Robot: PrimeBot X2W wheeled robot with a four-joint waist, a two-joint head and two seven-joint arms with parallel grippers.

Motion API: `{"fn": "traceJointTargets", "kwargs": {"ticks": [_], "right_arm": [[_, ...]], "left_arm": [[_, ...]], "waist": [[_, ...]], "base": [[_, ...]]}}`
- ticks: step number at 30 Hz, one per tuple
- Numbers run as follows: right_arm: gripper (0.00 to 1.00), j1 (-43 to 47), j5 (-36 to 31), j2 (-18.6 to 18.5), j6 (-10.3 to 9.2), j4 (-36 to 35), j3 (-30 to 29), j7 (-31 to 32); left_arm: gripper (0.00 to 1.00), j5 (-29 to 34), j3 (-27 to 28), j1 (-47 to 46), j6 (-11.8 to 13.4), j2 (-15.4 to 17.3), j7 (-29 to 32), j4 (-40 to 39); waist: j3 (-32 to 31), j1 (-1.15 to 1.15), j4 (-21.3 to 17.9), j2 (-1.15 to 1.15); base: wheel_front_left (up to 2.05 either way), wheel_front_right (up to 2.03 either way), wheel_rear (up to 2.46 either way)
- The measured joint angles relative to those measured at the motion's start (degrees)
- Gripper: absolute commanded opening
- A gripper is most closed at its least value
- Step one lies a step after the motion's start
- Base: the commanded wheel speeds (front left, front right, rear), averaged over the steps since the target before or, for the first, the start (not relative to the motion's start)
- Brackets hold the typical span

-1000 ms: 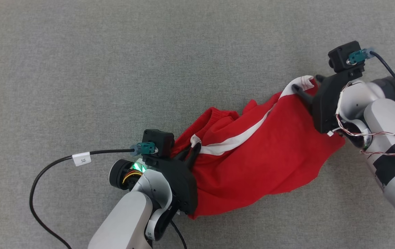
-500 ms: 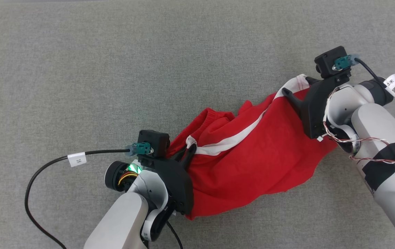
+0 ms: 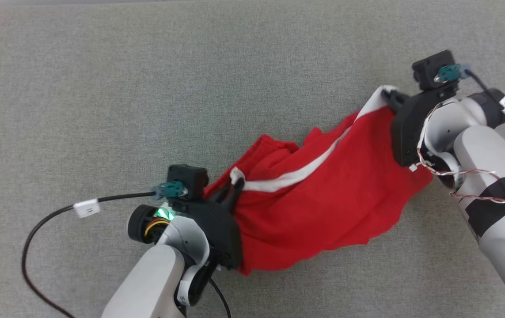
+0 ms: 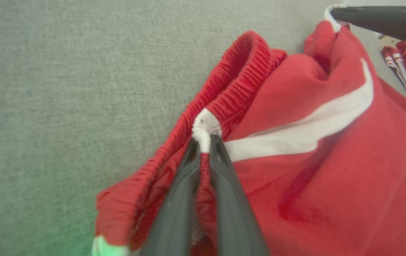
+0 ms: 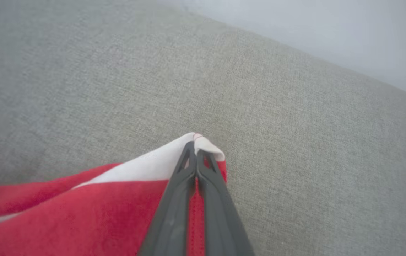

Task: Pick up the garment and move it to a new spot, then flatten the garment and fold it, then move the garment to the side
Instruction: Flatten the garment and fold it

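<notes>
1. Shorts (image 3: 323,207), red with a white side stripe (image 3: 305,170), are stretching across the middle-right of the grey bench (image 3: 102,88), gripped at both ends and sagging between the two grips.
2. The left pincer (image 3: 236,187) is pressing its fingers together on the elastic waistband (image 4: 238,81), right where the white stripe meets it; the left wrist view is showing the white cloth nipped between the tips.
3. The right pincer (image 3: 387,93) is pinching the white corner of the leg hem (image 5: 206,144), its fingers lying flat against each other around the fabric.
4. The pick-up part of the task is looking done or nearly so, since both ends are being held. I cannot tell whether the lower edge is resting on the bench or hanging just above it, nor whether the new spot is being reached.
5. Flattening is not yet done: the red cloth is bunching in folds near the waistband, and the lower edge is hanging wavy.
6. Folding and moving the shorts to the side are both remaining.
7. In the head view the long axis is running on a diagonal from lower left to upper right, and the white stripe is following that same line.
8. The waistband end is pointing toward the robot's left and nearer its body, while the leg hem is pointing to its right and farther away.
9. Judging from this, an even pull along that diagonal is looking like the way to take out the slack.
</notes>
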Motion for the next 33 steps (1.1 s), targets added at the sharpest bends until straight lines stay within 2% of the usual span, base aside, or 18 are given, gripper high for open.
{"fn": "traceJointTargets", "kwargs": {"ticks": [10, 20, 26, 33], "right_arm": [[0.00, -0.6, -2.3, 0.8, 0.00, 0.1, -5.1, -9.4], [0.00, -2.0, -4.4, 1.4, 0.00, -2.6, -12.3, -19.5], [0.00, -1.6, -4.9, 1.3, 0.00, -5.6, -15.2, -22.7], [0.00, -0.4, -4.1, 2.0, 0.00, -12.2, -18.4, -25.1]], "left_arm": [[0.00, -2.3, 4.6, -1.1, 0.3, -0.7, -12.8, -1.7], [0.00, -10.6, 8.6, -6.4, -0.5, -1.6, -25.5, -4.0], [0.00, -17.7, 7.7, -8.9, -1.1, -1.8, -28.4, -5.1], [0.00, -25.7, 10.0, -12.3, -1.6, -1.8, -27.7, -7.1]], "waist": [[-1.8, 0.00, -0.4, 0.00], [-5.9, 0.00, -1.1, 0.00], [-9.0, 0.00, -2.0, 0.00], [-12.5, -0.01, -3.5, -0.01]], "base": [[0.00, 0.00, 0.00], [0.00, 0.00, 0.00], [0.00, 0.00, 0.00], [0.00, 0.00, 0.00]]}}
